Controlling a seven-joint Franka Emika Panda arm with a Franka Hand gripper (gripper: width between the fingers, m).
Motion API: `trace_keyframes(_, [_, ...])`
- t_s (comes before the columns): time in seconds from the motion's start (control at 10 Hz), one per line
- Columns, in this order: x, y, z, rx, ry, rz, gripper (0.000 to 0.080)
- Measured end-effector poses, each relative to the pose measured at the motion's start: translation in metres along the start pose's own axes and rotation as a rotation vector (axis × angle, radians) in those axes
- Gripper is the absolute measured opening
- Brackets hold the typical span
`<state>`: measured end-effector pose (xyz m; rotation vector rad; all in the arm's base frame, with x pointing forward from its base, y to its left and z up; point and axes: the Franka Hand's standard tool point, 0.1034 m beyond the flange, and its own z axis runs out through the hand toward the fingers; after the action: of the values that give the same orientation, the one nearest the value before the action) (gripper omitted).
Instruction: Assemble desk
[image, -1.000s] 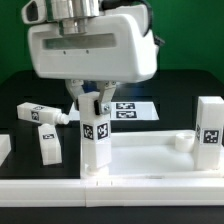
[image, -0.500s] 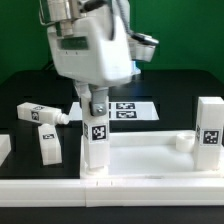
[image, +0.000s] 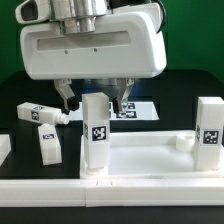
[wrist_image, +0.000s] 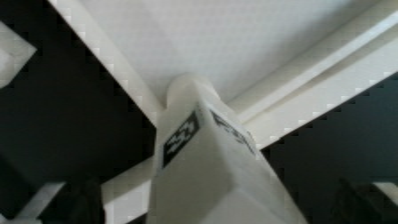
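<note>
On the black worktop (image: 14, 92), the white tabletop (image: 150, 160) of the desk lies flat at the front of the exterior view, raised rim upward. It runs from the middle of the picture out to the exterior view's right. Just in front of it a long white rail (image: 110, 196) without tags runs across the whole width.

Above the tabletop's near corner on the exterior view's left hangs the tool (image: 95, 100), its broad white body filling the upper part of the picture. Its jaws stand wide. One of the fingers (image: 68, 96) hangs on each side of the top of a leg, with a gap showing between each finger and the leg, so nothing is gripped.

That leg (image: 96, 135) stands upright in the corner, a black-and-white tag facing the camera. The wrist view looks straight down its length (wrist_image: 210, 160) onto the tabletop (wrist_image: 267, 40).

A second leg (image: 210, 125) stands upright at the tabletop's end on the exterior view's right. Two more legs lie on their sides on the worktop to the exterior view's left, well apart from the tabletop: the far leg (image: 38, 114) and the near leg (image: 49, 146).

Behind the tool, the marker board (image: 137, 112) lies flat, partly hidden.
</note>
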<state>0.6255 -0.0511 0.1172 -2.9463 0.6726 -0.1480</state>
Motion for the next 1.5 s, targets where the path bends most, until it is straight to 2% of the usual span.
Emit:
trace_keyframes(0.1, [0.0000,0.0002,-0.0002,-0.009,0.000,-0.117,0.0648])
trace_keyframes(0.2, [-0.0013,-0.0029,-0.0007,-0.037,-0.009,-0.440,0.0649])
trace_keyframes(0.3, [-0.0017,-0.0050,-0.0010,-0.039,-0.014,-0.523,0.0649])
trace_keyframes(0.4, [-0.0013,-0.0033,-0.0006,-0.040,-0.014,-0.490,0.0649])
trace_keyframes(0.5, [-0.0013,-0.0032,-0.0004,-0.041,-0.014,-0.476,0.0567])
trace_keyframes(0.6, [-0.0013,-0.0032,-0.0004,-0.041,-0.014,-0.475,0.0378])
trace_keyframes(0.7, [-0.0010,-0.0027,-0.0004,-0.042,-0.012,-0.408,0.0378])
trace_keyframes(0.8, [-0.0007,-0.0023,-0.0003,-0.042,-0.009,-0.305,0.0285])
trace_keyframes(1.2, [0.0013,-0.0041,0.0016,-0.046,0.022,0.427,0.0285])
trace_keyframes(1.3, [0.0021,-0.0032,0.0014,-0.035,0.024,0.629,0.0285])
trace_keyframes(1.4, [0.0036,0.0000,0.0007,-0.009,0.012,0.806,0.0286])
trace_keyframes(1.5, [0.0029,-0.0003,0.0013,-0.007,0.011,0.892,0.0287])
